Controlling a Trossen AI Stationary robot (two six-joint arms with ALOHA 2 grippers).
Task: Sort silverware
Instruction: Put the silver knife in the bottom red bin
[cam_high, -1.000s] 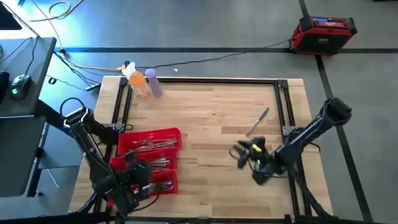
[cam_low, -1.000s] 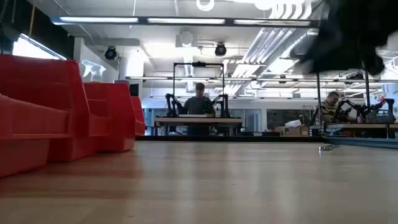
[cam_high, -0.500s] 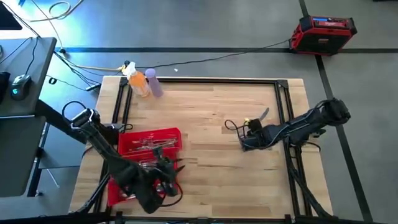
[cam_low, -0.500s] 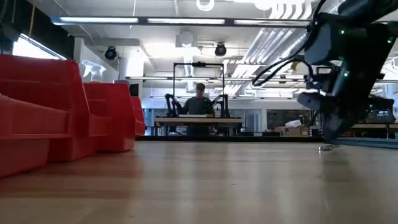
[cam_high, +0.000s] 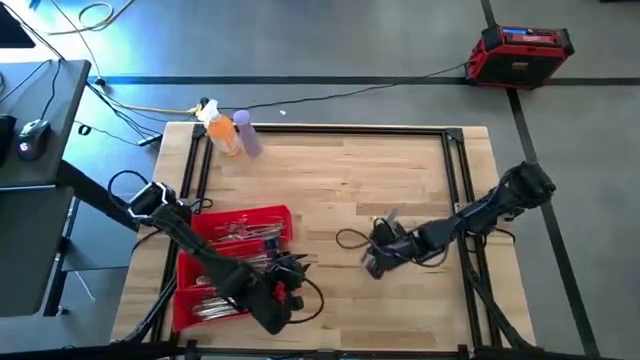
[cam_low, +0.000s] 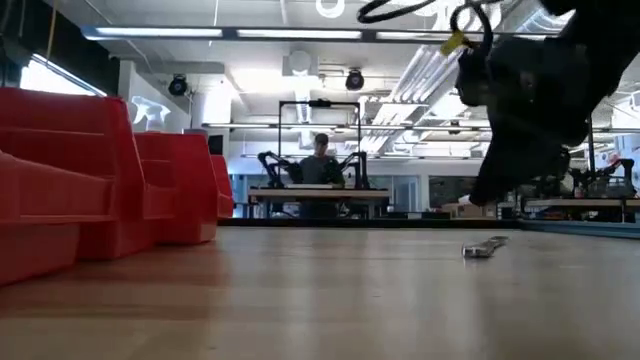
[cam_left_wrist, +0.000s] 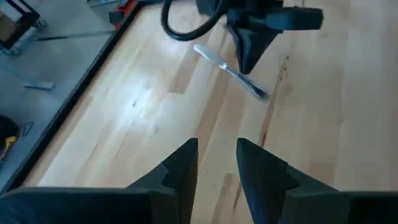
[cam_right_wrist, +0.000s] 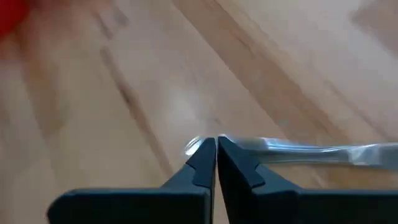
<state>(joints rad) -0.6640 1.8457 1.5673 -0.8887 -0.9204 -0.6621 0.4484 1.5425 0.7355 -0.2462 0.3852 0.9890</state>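
Note:
One piece of silverware (cam_left_wrist: 231, 71), slim and shiny, lies flat on the bare wood right of the table's middle (cam_low: 485, 247). My right gripper (cam_right_wrist: 216, 146) is shut and points down at it. In the low view its dark tip (cam_low: 480, 195) hangs a little above the piece. My left gripper (cam_left_wrist: 217, 155) is open with nothing between its fingers, just right of the red tray (cam_high: 285, 212) and facing the piece. More silverware (cam_high: 240, 232) lies in the tray.
An orange bottle (cam_high: 225, 132) and a purple bottle (cam_high: 249, 136) stand at the far left corner. A dark metal frame (cam_high: 455, 170) runs along the table's edges. The red tray's walls (cam_low: 100, 170) rise at the left. Bare wood lies between the two grippers.
My right gripper has swung from the near right out to the piece at the right, then back toward the table's middle. The piece has slid with it toward the left and near edges. My left gripper has moved from over the tray toward the table's right.

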